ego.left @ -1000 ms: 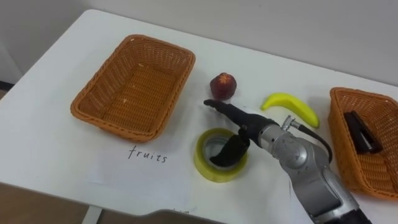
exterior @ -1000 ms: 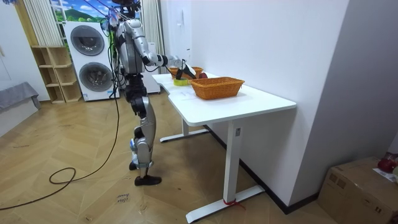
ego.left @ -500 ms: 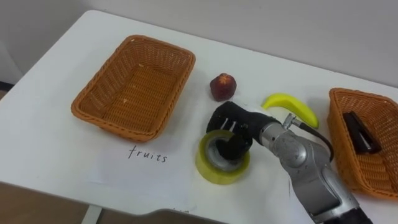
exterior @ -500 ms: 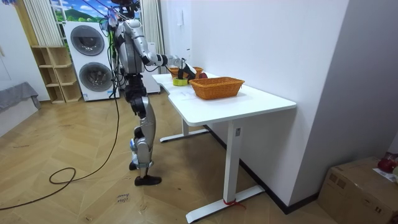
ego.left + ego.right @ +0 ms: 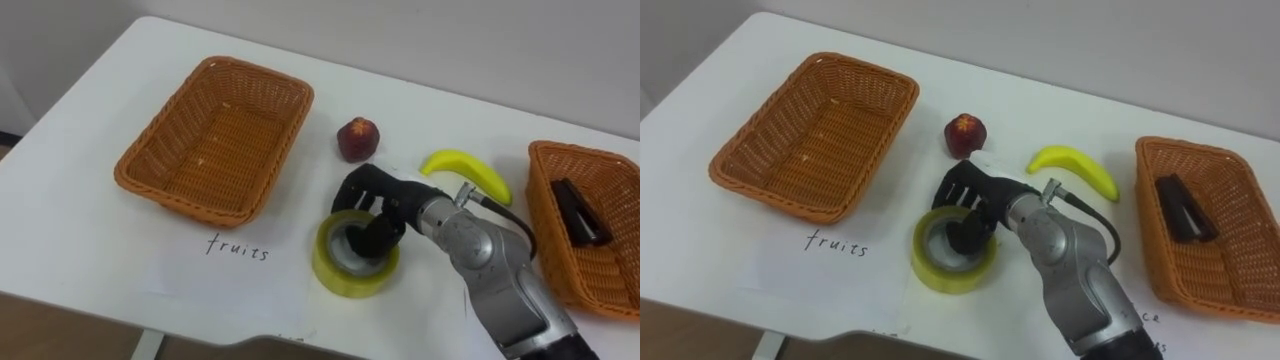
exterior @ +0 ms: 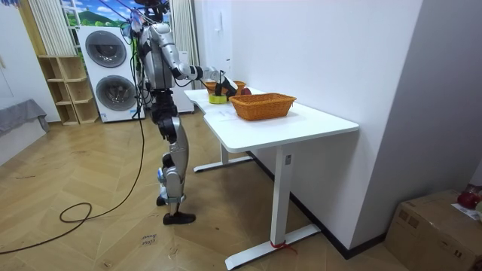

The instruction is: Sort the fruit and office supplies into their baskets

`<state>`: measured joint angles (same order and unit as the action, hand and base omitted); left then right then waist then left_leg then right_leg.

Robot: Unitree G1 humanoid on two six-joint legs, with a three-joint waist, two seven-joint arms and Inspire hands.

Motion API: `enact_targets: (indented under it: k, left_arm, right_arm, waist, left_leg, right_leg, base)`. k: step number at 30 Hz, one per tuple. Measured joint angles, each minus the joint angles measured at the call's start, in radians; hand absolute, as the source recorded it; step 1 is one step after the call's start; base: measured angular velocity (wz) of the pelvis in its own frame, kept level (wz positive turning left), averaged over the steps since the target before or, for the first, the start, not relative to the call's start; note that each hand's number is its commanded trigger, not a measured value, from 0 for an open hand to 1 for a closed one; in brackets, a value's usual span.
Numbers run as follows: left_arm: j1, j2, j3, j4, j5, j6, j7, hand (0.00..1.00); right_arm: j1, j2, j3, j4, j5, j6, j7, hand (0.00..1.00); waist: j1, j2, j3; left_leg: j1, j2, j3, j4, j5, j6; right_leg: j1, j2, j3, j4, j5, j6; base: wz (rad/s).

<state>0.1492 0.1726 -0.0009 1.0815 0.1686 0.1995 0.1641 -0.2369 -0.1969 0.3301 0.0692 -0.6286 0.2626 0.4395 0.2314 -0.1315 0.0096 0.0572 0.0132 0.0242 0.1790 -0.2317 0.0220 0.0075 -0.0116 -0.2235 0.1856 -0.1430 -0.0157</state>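
Fingers [image 5: 362, 188] of the right hand [image 5: 390, 205] curled over the far rim of the yellow roll of wide adhesive tape [image 5: 335, 278], thumb dipped into the core, pinching the roll's wall between them. Forearm entering from the lower right.

Closest in: tape roll lying flat on the white table [image 5: 80, 250], near the front edge, at the right end of a white paper sheet bearing a handwritten word [image 5: 235, 285].

Further back, left: large rectangular orange wicker basket [image 5: 180, 200], nothing in it, just beyond the sheet. Centre, beyond the hand: small round red fruit [image 5: 358, 138], near the fingers but apart from them. To its right: curved yellow banana [image 5: 468, 168], lying flat, near the wrist.

Far right: second orange wicker basket [image 5: 545, 230], partly cut by the picture's edge, holding a long black object [image 5: 583, 212], possibly a stapler, resting on the basket's floor.

From the room view: standing upright at the long left side of the table [image 6: 301, 124], right arm stretched out over the top, one wicker basket [image 6: 263, 105] nearer the camera. Behind, two stacked white washing machines [image 6: 109, 71] against the wall, wooden shelf unit [image 6: 64, 90] beside them.
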Motion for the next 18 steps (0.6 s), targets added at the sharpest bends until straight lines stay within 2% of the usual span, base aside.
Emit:
enact_targets:
  k: [13, 18]
  left_arm:
    - [-0.002, -0.001, -0.001, -0.012, -0.001, -0.001, 0.003, 0.00]
    - [0.000, -0.001, 0.013, -0.010, -0.002, -0.017, 0.005, 0.00]
  right_arm:
    - [0.000, 0.000, -0.001, -0.008, 0.005, 0.000, 0.003, 1.00]
    - [0.006, -0.009, -0.003, -0.054, -0.003, -0.001, 0.022, 1.00]
  waist:
    - [-0.010, 0.000, 0.0001]
    - [-0.023, 0.002, 0.0016]
  left_leg:
    - [0.004, 0.000, 0.003, -0.002, 0.000, 0.000]
    - [0.004, 0.000, 0.005, 0.001, 0.000, 0.000]
  right_leg:
    - [-0.003, 0.000, 0.009, 0.000, 0.000, 0.000]
    - [-0.003, -0.001, 0.019, 0.000, 0.000, 0.000]
  base:
    - [0.00]
    - [-0.02]
